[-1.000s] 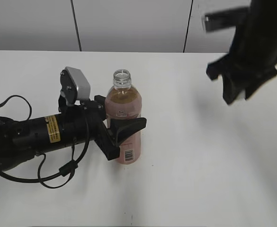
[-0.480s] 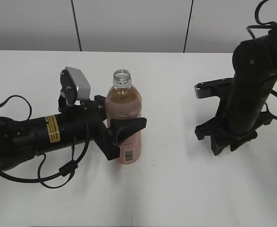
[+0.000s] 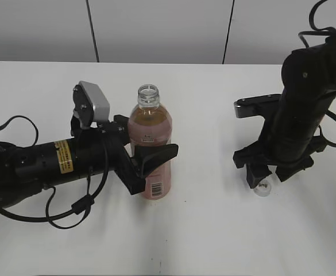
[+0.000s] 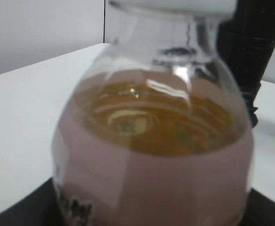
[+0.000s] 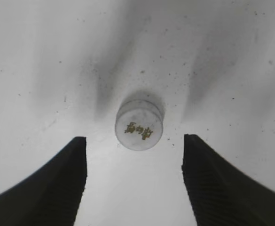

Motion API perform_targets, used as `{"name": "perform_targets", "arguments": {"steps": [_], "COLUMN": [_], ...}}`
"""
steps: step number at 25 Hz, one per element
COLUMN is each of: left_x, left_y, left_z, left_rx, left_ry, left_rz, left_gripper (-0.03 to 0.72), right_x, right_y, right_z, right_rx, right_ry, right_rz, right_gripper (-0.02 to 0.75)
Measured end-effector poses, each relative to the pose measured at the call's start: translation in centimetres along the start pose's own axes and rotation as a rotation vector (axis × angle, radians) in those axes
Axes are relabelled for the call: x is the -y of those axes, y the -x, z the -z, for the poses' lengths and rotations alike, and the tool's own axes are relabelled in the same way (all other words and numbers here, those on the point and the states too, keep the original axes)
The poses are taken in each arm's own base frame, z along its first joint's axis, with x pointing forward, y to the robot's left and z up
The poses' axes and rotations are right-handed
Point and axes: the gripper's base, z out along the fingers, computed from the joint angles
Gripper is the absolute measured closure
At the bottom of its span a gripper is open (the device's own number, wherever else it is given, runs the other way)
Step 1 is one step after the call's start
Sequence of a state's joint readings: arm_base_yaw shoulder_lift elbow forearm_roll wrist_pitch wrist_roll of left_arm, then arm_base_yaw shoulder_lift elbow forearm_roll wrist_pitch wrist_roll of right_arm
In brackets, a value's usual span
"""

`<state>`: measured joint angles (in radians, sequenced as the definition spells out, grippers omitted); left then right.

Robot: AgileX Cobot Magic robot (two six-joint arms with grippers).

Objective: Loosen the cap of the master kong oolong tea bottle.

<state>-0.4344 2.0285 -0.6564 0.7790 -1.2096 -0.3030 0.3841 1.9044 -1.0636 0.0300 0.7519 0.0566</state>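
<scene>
The master kong oolong tea bottle (image 3: pixel 150 129) stands upright at the table's middle, amber tea inside, pink label, its neck (image 3: pixel 147 94) bare and uncapped. My left gripper (image 3: pixel 150 150) reaches in from the left and is shut on the bottle's body; the left wrist view is filled by the bottle (image 4: pixel 156 155). The small white cap (image 3: pixel 263 187) lies flat on the table at the right, dark mark facing up (image 5: pixel 138 125). My right gripper (image 3: pixel 265 173) points down just over it, open, its fingers (image 5: pixel 66 179) apart on either side of the cap without touching it.
The white table (image 3: pixel 213 230) ends at a grey panelled wall (image 3: pixel 156 29) behind. The left arm's black cables (image 3: pixel 70 213) trail over the table's front left. The right arm's body (image 3: pixel 305 103) stands tall at the right.
The right arm came down from high at the right to the table. Its jaws have opened, and the cap now lies on the table beneath them. The left arm and bottle have not moved.
</scene>
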Motion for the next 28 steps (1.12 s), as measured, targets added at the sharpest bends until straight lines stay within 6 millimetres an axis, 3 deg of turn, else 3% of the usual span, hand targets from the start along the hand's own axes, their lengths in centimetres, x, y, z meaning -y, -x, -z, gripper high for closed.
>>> {"name": "perform_targets", "arguments": {"steps": [6,12,21,28], "left_x": [0.0,0.1,0.0,0.4], "left_y": [-0.2,-0.3,-1.1,0.4], "left_z": [0.0,0.2,3.7,6.4], "left_rx": [-0.023,-0.036,-0.080,-0.069], "left_ry": [-0.003,-0.003,0.071,0.126], "left_rz": [0.001,0.002,0.063,0.045], "left_gripper": [0.161,0.146,0.144,0.144], "right_x": [-0.1,-0.1,-0.1,-0.1], "right_y": [-0.1,-0.3,-0.3,-0.5], "right_z": [0.5,1.1,1.3,1.3], "right_rx": [0.004,0.005,0.001,-0.015], "right_ry": [0.006,0.007,0.007,0.006], "right_rz": [0.000,0.000,0.004,0.009], "right_gripper": [0.244,0.243,0.243,0.243]}}
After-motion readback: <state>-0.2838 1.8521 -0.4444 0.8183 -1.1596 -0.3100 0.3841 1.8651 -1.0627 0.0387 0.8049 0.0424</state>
